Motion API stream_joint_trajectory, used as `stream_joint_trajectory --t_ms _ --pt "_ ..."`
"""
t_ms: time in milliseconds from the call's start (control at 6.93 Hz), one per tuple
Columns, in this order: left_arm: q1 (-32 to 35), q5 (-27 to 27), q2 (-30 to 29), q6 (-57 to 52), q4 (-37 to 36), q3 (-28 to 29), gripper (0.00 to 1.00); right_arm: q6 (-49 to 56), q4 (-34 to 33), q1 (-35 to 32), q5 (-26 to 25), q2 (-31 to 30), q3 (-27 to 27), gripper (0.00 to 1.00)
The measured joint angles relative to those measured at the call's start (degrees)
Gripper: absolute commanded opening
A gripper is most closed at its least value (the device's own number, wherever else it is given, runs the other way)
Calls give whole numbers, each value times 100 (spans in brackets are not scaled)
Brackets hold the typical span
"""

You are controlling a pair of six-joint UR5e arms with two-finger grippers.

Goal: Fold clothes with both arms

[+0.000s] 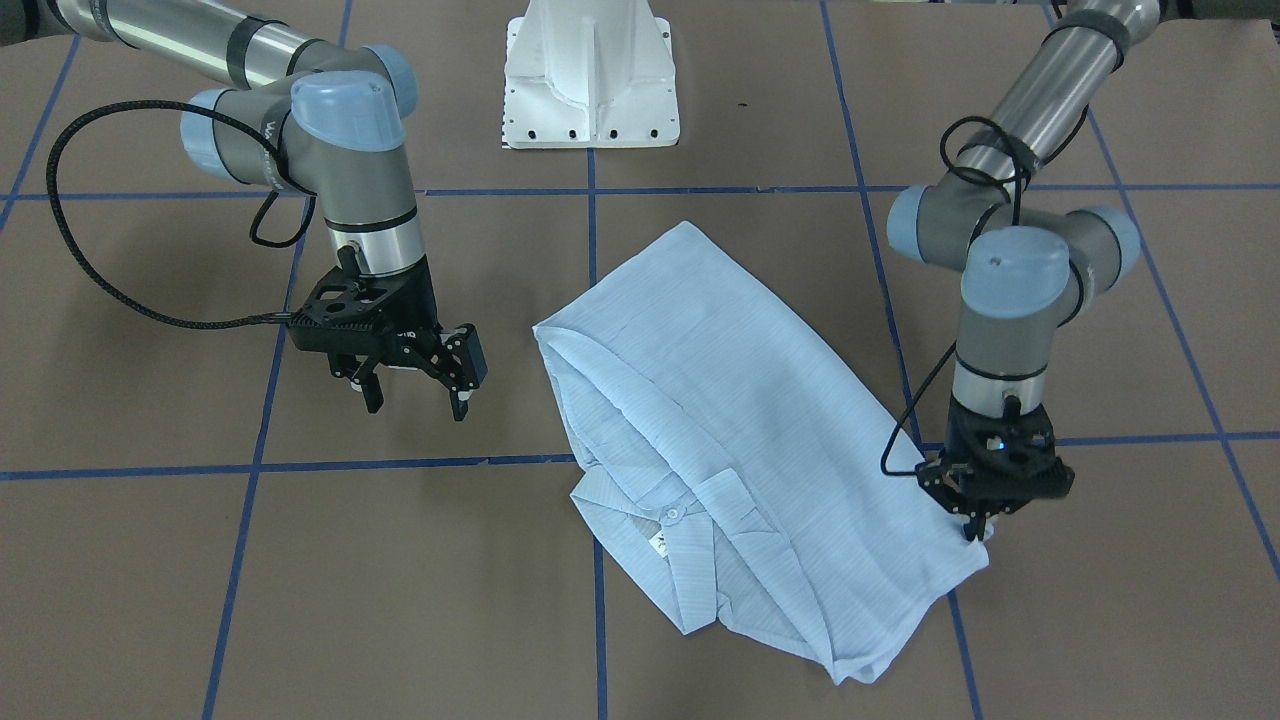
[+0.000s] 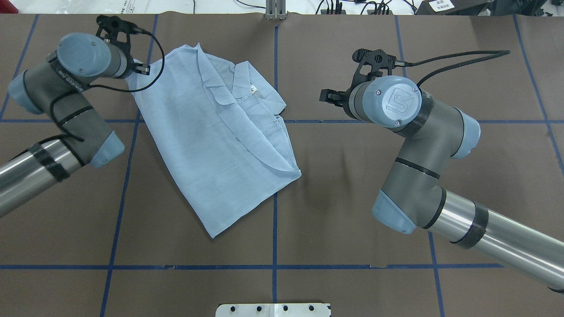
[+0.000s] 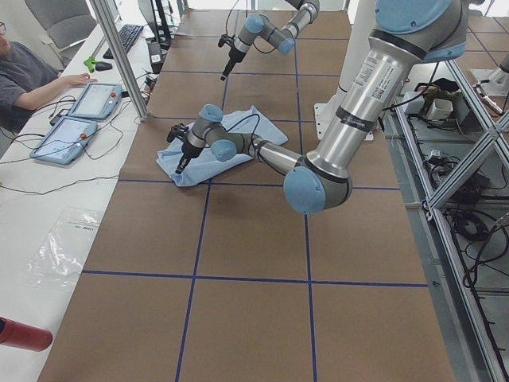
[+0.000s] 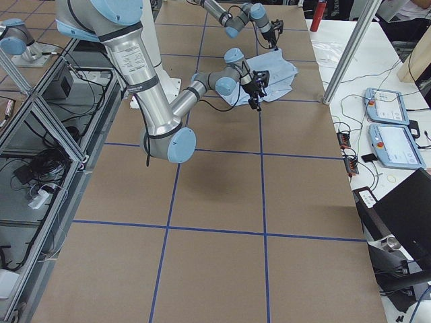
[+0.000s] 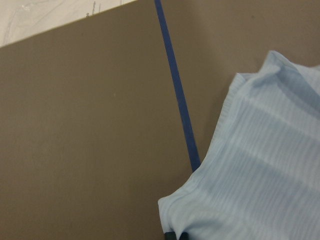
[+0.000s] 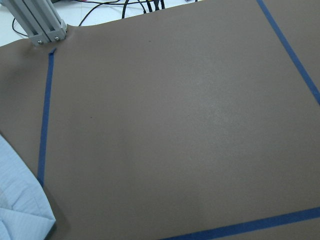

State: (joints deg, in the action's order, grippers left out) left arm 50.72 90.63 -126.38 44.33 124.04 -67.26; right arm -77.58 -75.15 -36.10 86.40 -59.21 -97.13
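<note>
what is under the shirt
The shirt lies on the brown table, whose blue tape lines run under it. Whatever sits between or beneath its folded layers is covered.

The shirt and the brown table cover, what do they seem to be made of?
The shirt looks like thin woven cloth, perhaps cotton: matte pale blue, fine stripes, soft creases, limp folds. The table cover looks like matte brown paper or card, not certain: flat, no shine. The blue lines on it look like tape.
</note>
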Motion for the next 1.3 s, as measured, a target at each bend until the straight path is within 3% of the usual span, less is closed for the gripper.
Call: stream_joint_trajectory --t_ms 144,288,721,865,1154,1298 --pt "66 3 -790 32 454 1067 0 -10 0 7 0 11 -20 100" --pt "104 15 -1267 35 659 1664 99 -16 0 15 0 29 -39 100" --pt "399 294 -1351 -761 797 1860 100 -96 -29 69 -10 143 4 100" --pt "478 583 -1074 -992 798 1483 100 -390 -70 91 -22 427 291 98" --pt "504 1003 -451 -1086 775 537 100 -1467 -93 172 -44 1475 1548 89" --pt "471 1057 -344 -1046 785 343 100 -2060 -101 272 -57 1804 1959 86"
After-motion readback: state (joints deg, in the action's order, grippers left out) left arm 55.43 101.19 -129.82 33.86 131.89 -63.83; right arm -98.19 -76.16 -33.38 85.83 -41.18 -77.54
